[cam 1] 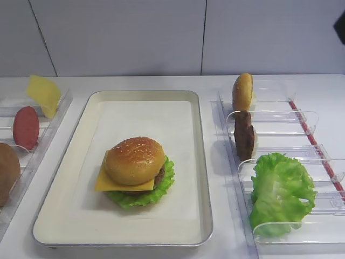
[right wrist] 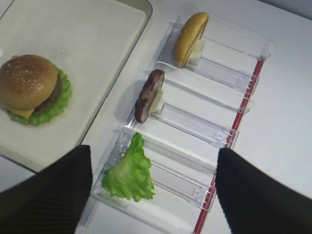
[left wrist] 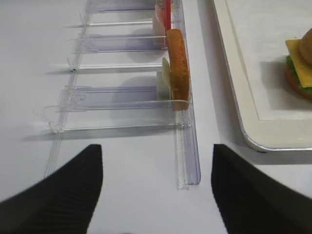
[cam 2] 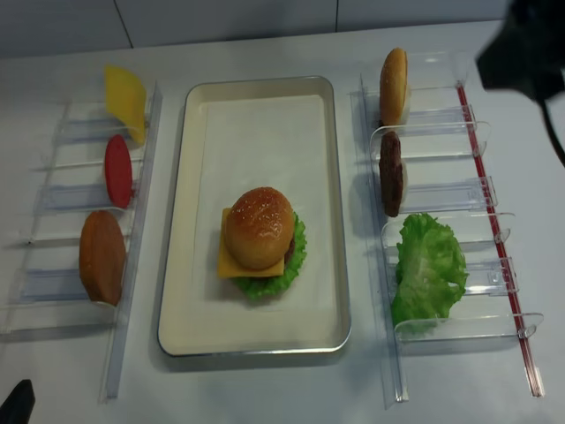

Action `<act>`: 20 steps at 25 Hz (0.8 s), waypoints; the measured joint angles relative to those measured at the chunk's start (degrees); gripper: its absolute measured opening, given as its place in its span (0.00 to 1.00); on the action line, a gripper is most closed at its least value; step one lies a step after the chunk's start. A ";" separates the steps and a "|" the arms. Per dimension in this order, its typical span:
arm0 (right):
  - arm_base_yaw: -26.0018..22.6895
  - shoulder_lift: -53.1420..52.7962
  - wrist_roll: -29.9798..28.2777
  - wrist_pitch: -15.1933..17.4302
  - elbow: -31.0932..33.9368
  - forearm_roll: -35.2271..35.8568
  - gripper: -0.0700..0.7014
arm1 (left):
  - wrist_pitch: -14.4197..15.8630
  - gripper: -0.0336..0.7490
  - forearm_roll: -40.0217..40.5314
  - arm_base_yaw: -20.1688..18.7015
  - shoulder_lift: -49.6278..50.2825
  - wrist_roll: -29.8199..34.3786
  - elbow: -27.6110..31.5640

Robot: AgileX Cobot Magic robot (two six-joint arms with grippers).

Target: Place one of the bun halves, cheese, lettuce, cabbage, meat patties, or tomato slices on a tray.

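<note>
Now burger's stacked on tray [cam 1: 200, 162]; both tools wide, empty, w/ bun top [cam 1: 135, 159] uppermost

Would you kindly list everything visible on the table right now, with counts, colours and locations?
tray: one, cream-white with metal rim, centre of table.
assembled burger: one, on the tray; glossy golden bun top over yellow cheese, brown patty and green lettuce.
clear racks: two, transparent, one on each side of the tray.
spare bun half: one, golden, on edge at the far end of the right rack.
meat patty: one, dark brown, on edge in the middle of the right rack.
lettuce leaf: one, bright green, near end of the right rack.
cheese slice: one, yellow, far end of the left rack.
tomato slice: one, dull red, middle of the left rack.
plain brown round piece: one, near end of the left rack.
right tool: black, open, empty, above the right rack.
left tool: black, open, empty, beside the left rack.
</note>
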 joint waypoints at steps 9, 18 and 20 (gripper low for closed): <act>0.00 -24.62 0.00 -3.10 17.02 0.59 0.76 | 0.00 0.65 0.00 0.00 0.00 0.00 0.00; 0.00 -41.75 0.22 -4.45 31.24 -0.74 0.76 | 0.00 0.65 0.00 0.00 0.00 0.00 0.00; 0.00 -44.80 0.80 -4.86 34.58 -0.72 0.76 | 0.00 0.65 0.00 0.00 0.00 0.00 0.00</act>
